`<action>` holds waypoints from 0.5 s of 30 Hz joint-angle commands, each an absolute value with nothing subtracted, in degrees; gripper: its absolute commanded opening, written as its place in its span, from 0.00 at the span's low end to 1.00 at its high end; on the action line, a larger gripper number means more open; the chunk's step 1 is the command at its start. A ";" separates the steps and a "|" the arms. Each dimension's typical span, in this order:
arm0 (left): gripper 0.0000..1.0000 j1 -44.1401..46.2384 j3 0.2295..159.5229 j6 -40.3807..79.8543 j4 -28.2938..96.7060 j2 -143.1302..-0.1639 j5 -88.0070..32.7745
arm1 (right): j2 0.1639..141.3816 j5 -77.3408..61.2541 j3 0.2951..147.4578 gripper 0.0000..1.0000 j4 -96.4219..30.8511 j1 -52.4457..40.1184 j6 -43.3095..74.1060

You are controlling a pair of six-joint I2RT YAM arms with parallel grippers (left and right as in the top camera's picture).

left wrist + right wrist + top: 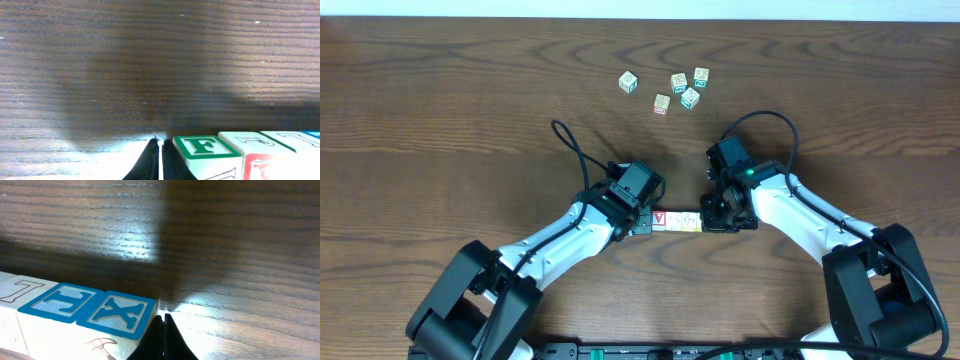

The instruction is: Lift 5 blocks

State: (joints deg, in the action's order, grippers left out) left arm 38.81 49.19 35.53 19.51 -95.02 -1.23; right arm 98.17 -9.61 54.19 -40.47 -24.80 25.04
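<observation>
The dark wooden table (440,100) is being reached over by both arms, the left arm (560,235) from the lower left and the right arm (800,210) from the lower right. They are being brought together near the table's front middle.

The left gripper (647,221) is being kept with its fingers pressed together, nothing between them. The right gripper (706,220) is being kept the same way. Each is being used as a blunt pusher rather than a clamp.

Between the two tips, the row of blocks (677,220) is being squeezed end to end. A red V face (661,217) is being shown at its left end. In the left wrist view, the left gripper (158,159) is being held just beside the F block (202,146). In the right wrist view, the right gripper (162,330) is being held against the X block (120,311), with the H block (65,302) next along.

Well apart, toward the far edge, the loose cubes (678,81) are being left alone.

The step in hand is being judged as the pinch before the lift. Whether the row is being carried clear of the wood cannot be told. The next move is being judged to call for both arms being raised evenly, with the inward pressure maintained so the row is not buckled.
</observation>
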 commanded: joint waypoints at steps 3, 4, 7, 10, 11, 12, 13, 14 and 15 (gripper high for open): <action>0.07 42.37 50.87 35.86 15.22 -93.56 -11.33 | 96.95 -29.06 56.21 0.01 -38.52 -27.05 25.28; 0.07 42.37 50.87 35.88 15.00 -93.56 -11.38 | 96.95 -29.56 56.21 0.01 -38.37 -27.05 25.28; 0.07 42.37 50.87 35.92 14.33 -93.54 -11.77 | 96.95 -31.09 56.21 0.01 -37.43 -27.05 25.17; 0.07 42.37 50.87 35.90 12.97 -93.56 -13.15 | 96.95 -33.67 56.21 0.01 -35.62 -27.05 24.62; 0.08 42.41 50.87 35.90 12.73 -93.54 -13.30 | 96.95 -34.33 56.21 0.01 -35.24 -27.05 24.62; 0.07 42.41 50.87 35.90 12.53 -93.54 -13.32 | 96.95 -34.76 56.21 0.01 -35.05 -27.05 24.64; 0.08 42.41 50.87 35.90 12.51 -93.54 -13.32 | 96.95 -34.83 56.21 0.01 -34.94 -27.05 24.64; 0.07 42.41 50.87 35.90 12.51 -93.56 -13.32 | 96.95 -34.83 56.21 0.01 -34.96 -27.05 24.64; 0.07 42.46 50.87 35.88 12.49 -93.56 -13.32 | 96.95 -34.83 56.21 0.01 -34.98 -27.05 24.64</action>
State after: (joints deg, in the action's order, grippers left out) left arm 38.85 48.99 34.87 16.75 -95.02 -1.13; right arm 98.17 -9.41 54.19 -37.45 -23.51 25.19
